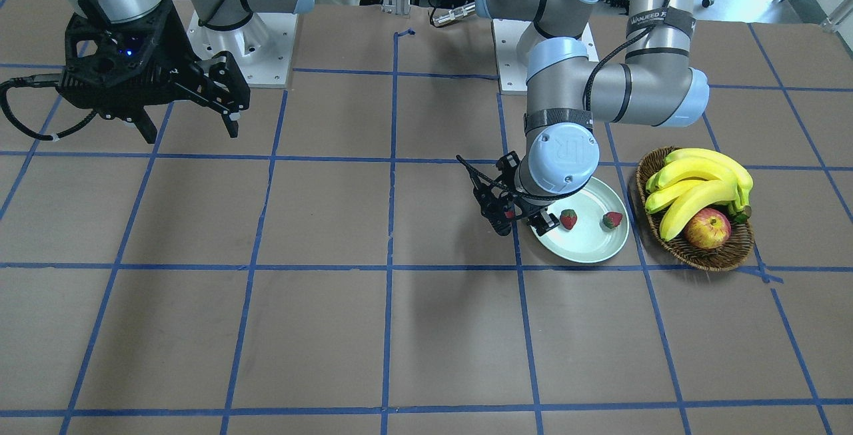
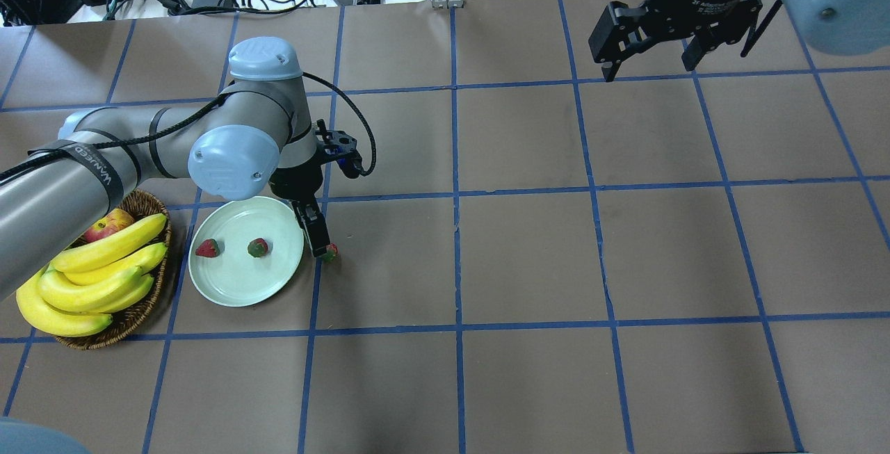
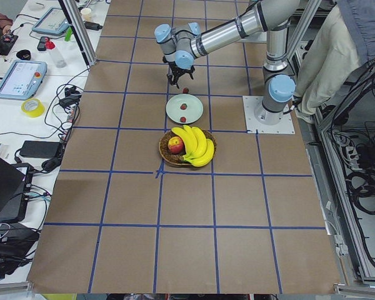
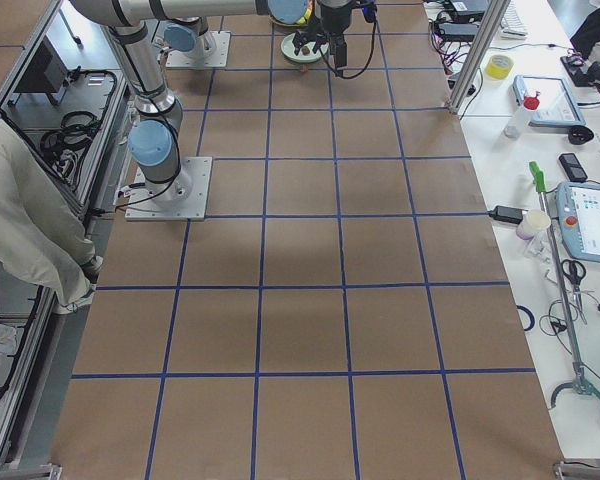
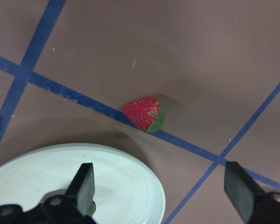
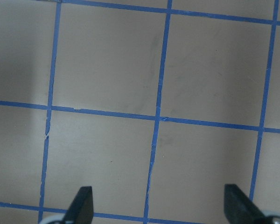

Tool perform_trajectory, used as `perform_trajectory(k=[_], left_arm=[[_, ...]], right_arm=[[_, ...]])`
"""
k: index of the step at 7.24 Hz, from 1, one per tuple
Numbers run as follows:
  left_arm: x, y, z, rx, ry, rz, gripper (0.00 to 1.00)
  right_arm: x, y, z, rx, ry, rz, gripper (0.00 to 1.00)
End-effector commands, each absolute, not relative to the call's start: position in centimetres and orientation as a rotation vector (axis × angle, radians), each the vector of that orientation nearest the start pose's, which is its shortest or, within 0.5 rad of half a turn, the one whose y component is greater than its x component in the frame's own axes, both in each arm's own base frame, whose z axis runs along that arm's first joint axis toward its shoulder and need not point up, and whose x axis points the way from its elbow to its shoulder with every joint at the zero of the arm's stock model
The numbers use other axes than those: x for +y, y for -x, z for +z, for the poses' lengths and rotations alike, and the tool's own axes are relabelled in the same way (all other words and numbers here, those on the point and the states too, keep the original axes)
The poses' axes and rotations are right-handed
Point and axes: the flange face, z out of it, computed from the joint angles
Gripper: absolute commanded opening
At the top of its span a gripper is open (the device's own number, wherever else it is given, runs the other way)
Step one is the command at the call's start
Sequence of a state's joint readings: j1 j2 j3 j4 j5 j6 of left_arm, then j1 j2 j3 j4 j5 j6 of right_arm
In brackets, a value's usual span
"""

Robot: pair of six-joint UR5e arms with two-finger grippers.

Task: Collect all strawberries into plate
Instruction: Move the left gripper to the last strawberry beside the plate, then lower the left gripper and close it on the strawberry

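Left of centre in the overhead view, the plate (image 2: pixel 236 280) holds two strawberries (image 2: pixel 207 248); the basket (image 2: pixel 149 308) beside it holds bananas (image 2: pixel 97 273) and an apple (image 2: pixel 108 223). My left claw (image 5: pixel 161 186) gapes wide over the third strawberry (image 5: pixel 144 114), on the tape (image 5: pixel 74 95) just off the plate's rim.

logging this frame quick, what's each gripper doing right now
left gripper: open, holding nothing; a strawberry lies on the table just beyond its fingers, outside the plate.
right gripper: open, holding nothing.
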State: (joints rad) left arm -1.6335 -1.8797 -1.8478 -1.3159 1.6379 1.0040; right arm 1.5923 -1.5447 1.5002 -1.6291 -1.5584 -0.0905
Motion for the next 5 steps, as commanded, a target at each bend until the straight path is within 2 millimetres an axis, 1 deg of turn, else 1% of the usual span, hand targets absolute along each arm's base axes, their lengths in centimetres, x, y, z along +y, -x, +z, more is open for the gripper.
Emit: perform_trajectory(k=[1, 2, 3, 5], left_arm=[[-50.9, 16.1, 20.5, 2.718, -1.669, 0.505, 0.97], [-50.9, 16.1, 19.5, 2.717, -1.671, 0.497, 0.97], [-51.0, 16.4, 19.5, 2.727, -1.679, 0.455, 0.95], [-50.5, 16.7, 17.8, 2.748, -1.695, 0.463, 0.94]], right_arm=[[-50.9, -14.5, 51.6, 3.124, 0.178, -0.162, 1.00], [-50.9, -14.5, 51.6, 3.124, 0.178, -0.162, 1.00], [-50.9, -14.5, 51.6, 3.124, 0.178, -0.162, 1.00], [-50.9, -14.5, 51.6, 3.124, 0.178, -0.159, 1.00]])
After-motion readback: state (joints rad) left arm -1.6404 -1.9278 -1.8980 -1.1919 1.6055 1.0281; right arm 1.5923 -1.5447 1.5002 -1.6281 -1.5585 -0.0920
